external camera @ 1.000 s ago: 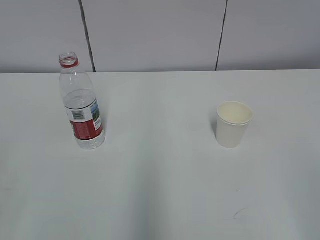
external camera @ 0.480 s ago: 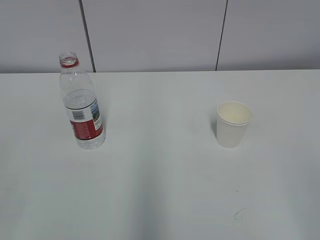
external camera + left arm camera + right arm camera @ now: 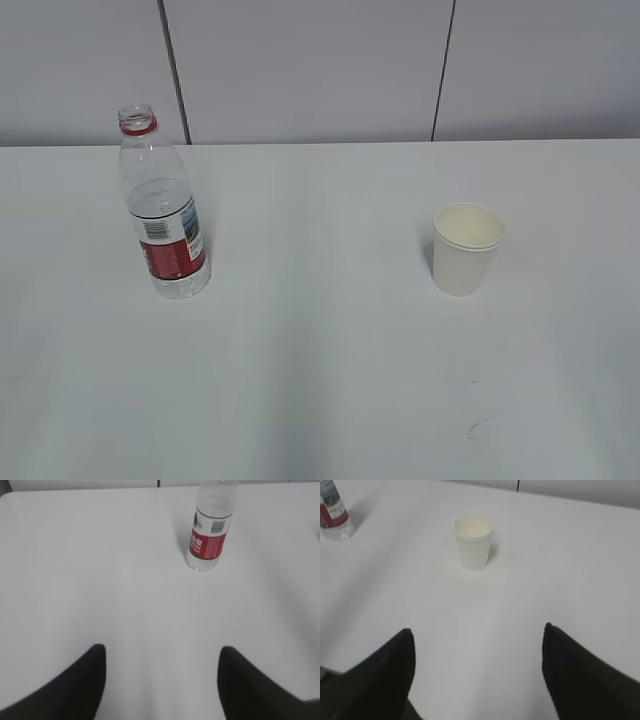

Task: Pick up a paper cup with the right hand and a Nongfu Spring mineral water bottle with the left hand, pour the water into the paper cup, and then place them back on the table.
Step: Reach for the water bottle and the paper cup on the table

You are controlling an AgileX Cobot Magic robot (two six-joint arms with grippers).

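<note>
A: Nearest first, left wrist view. Left hand [image 3: 161, 680]: two dark fingers [image 3: 75, 690] at the bottom edge, spread wide, bare table [image 3: 100, 580] between them, nothing gripped.

B: Right wrist view reads the same. Right hand [image 3: 477, 670]: both fingers [image 3: 385, 675] low in the picture, set wide apart, empty, only white tabletop in the gap.

A: Neither arm shows in the exterior view. Noted.

B: Farther out. Paper cup [image 3: 467, 248] stands upright on the table's right half, mouth up, cream inside. From the right wrist it sits ahead of the fingers, a little left of the middle of the gap, well apart from both tips. Whether it holds any liquid, I cannot tell.

A: Nongfu Spring mineral water bottle [image 3: 161, 208] stands upright on the left half, well apart from the cup. No cap on the neck, red ring just under the open mouth. Red-and-white label around the lower body, barcode facing the exterior camera.

B: Water [image 3: 158, 198] level sits roughly at the shoulder, just above the label's top edge.

A: From the left wrist the bottle is far ahead, toward the right finger's side, top cut off by the frame.

B: A few small dark scuff marks [image 3: 480, 427] on the near right of the table. Grey panelled wall [image 3: 300, 70] behind.
</note>
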